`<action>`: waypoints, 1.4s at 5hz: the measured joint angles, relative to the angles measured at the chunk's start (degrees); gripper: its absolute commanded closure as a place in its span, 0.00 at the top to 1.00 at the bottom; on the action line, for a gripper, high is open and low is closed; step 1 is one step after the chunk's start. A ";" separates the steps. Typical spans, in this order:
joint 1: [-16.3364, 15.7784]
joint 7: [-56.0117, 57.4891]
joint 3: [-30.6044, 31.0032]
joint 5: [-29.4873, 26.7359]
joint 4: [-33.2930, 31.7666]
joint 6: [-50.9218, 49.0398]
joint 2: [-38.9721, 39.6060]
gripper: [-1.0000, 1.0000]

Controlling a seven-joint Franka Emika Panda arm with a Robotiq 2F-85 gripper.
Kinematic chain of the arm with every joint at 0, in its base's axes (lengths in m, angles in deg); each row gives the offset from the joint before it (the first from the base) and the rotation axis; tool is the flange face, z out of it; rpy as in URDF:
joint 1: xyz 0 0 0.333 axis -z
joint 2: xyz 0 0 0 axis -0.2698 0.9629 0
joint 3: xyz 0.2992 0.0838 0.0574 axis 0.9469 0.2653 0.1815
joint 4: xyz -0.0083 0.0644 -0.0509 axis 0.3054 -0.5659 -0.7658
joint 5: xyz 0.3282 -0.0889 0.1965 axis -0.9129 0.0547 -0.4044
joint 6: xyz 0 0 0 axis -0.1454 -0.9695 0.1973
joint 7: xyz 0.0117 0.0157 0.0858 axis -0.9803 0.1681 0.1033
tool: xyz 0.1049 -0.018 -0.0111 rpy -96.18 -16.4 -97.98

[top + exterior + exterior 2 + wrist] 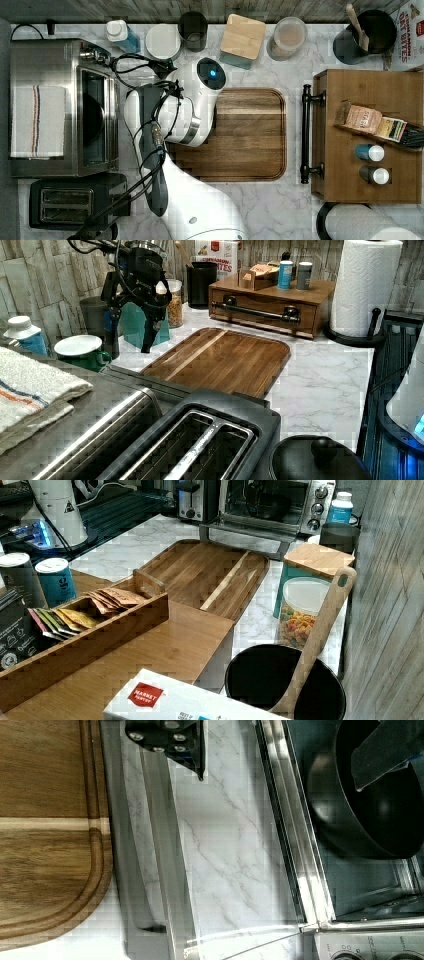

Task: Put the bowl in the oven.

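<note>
Pincer (278,782) is spread wide and holding nothing as far as the wrist view shows. One finger (170,745) hangs over the dropped-down glass door (225,845). The other one overlaps the rim of the bowl (380,820), and it's hard to say whether it's touching the rim or just floating above it.

So the bowl is basically where it's meant to be. It's the small black one, sitting upright inside the oven (45,60), which takes up the left side of the top view. You can also spot it as a dark round shape through the oven mouth in the upper middle of the right view. The door lies flat on the countertop (300,210), with its steel handle (135,870) just beside the edge of the wooden cutting board (245,135).

The relation that matters is that the bowl lies off to one side of the pincer, deeper into the oven cavity, while the pincer's midline sits about over the door hinge. In the top view that puts the bowl to the pincer's left, with the board on the right.

Guessing here, but placement looks done and what's left is backing out. The safe route would be up and toward the board, so the finger near the rim doesn't hook the bowl and drag it back out. A small round bowl like that would probably slide easily on the oven floor.
</note>
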 measured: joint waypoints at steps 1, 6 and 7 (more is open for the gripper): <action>-0.02 0.00 0.52 -0.06 0.00 0.00 0.04 1.00; -0.66 0.03 1.29 0.17 -0.17 0.92 0.07 1.00; -0.67 0.00 1.31 0.17 -0.17 0.92 0.15 1.00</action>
